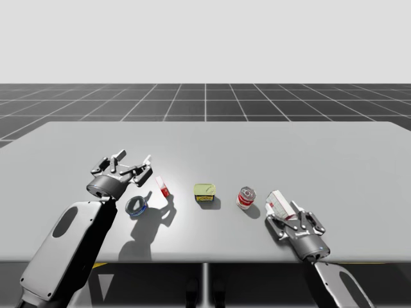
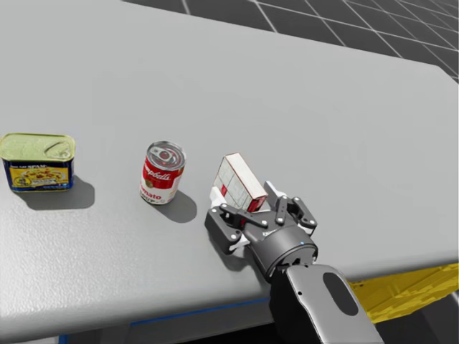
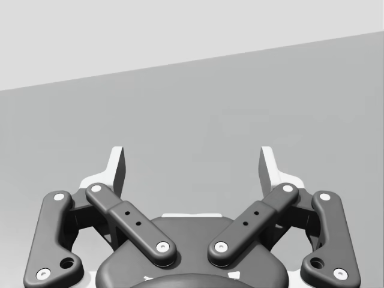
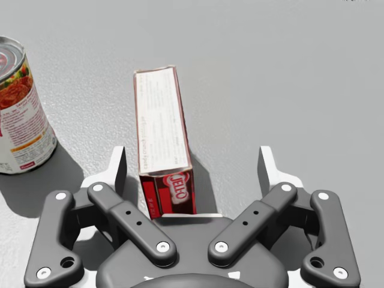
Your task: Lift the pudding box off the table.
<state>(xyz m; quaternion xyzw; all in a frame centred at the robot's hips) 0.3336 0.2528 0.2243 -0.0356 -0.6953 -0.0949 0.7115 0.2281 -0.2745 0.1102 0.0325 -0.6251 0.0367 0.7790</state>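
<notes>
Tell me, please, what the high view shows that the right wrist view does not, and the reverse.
High view's own: my left claw, open, a small red and white box, a round blue can and a flat yellow-green can. Right wrist view's own: a gap on each side between the pudding box and the fingers of my open right claw. Shared: pudding box, right claw, the red can beside them and the table.
</notes>
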